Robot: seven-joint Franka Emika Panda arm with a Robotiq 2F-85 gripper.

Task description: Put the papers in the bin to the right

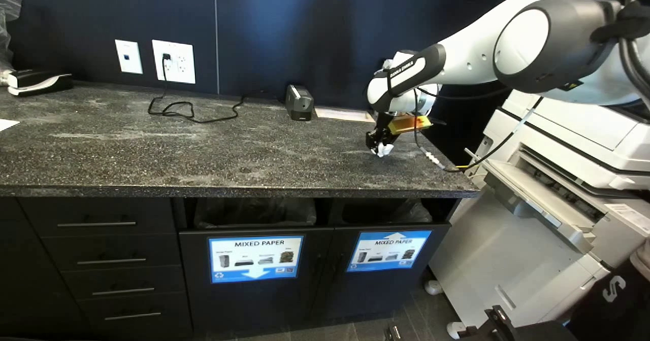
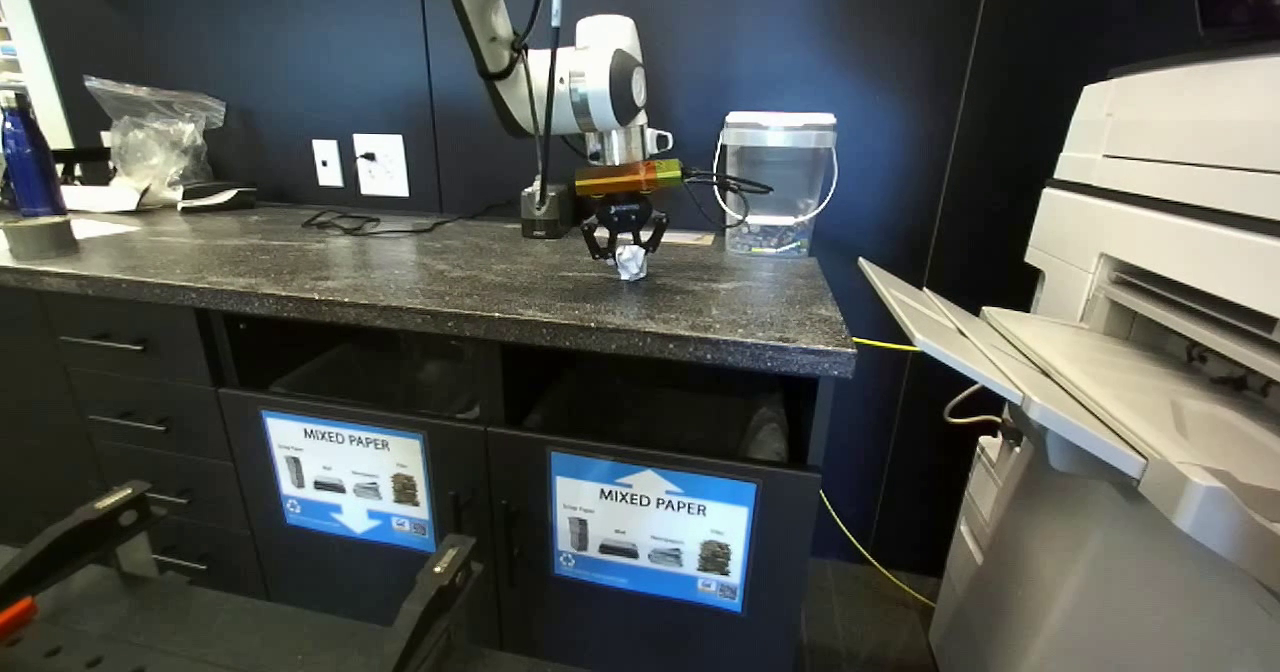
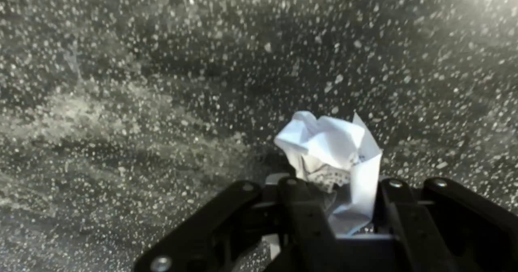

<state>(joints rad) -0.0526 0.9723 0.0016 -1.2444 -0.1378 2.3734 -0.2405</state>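
One crumpled white paper wad [image 3: 332, 142] with some print on it sits between my fingers at the counter surface. It also shows in both exterior views [image 1: 384, 149] [image 2: 631, 263]. My gripper [image 3: 340, 191] points down at the counter's right part, its black fingers against both sides of the wad. The gripper also shows in both exterior views [image 1: 380, 143] [image 2: 627, 245]. I cannot tell whether the wad touches the counter. The right bin [image 2: 650, 407] is a dark slot under the counter's right end, above a blue MIXED PAPER label; it shows in both exterior views [image 1: 368, 213]. No other wads show.
A second slot [image 2: 380, 367] with its own label lies left of the right bin. The counter's front edge [image 2: 640, 337] overhangs both slots. A pencil sharpener [image 1: 299, 102], a clear bucket [image 2: 778, 192] and a cord [image 1: 193, 116] stand along the wall. A printer [image 1: 548, 189] stands at the right.
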